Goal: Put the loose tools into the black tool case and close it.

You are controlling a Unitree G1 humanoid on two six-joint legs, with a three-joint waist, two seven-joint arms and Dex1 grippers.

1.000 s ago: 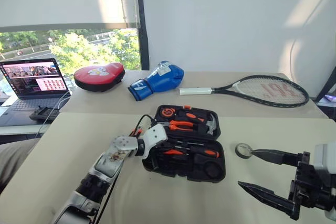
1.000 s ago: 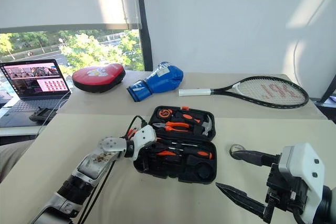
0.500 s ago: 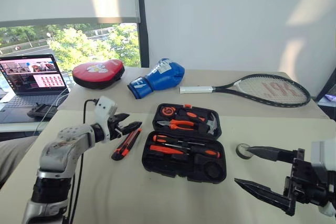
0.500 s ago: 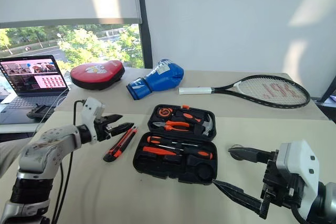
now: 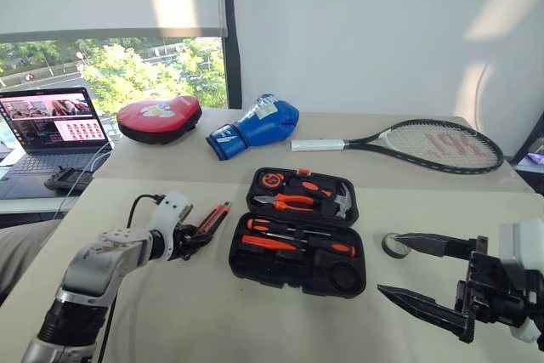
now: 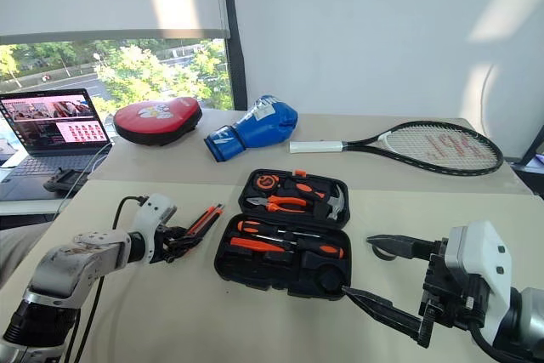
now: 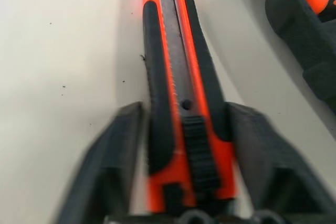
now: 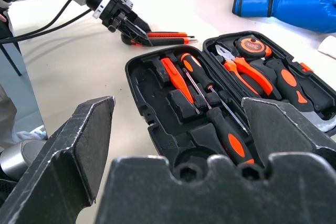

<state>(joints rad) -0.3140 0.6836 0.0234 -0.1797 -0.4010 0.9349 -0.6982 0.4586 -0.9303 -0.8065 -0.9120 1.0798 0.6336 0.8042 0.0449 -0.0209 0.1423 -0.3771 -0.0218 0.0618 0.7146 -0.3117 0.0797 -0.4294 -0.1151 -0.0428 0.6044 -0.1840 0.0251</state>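
Nearest you, your right hand (image 5: 422,271) hovers low at 4 o'clock over the desk (image 5: 255,320), its 2 fingers spread wide and holding nothing, pointing toward 9 o'clock at the case. The small grey tape roll (image 5: 393,245) lies on the desk just past its upper finger, at 3 o'clock from the black tool case (image 5: 297,231). The case sits open at centre, lid tilted back toward 12 o'clock, 2 orange-and-black screwdrivers (image 8: 210,103) lying in the near half. At 9 o'clock from the case, your left hand (image 5: 191,240) reaches in from the left, forearm low. The orange-black utility knife (image 7: 181,93) is gripped between its fingers (image 7: 262,150), long axis pointing toward 1 o'clock.
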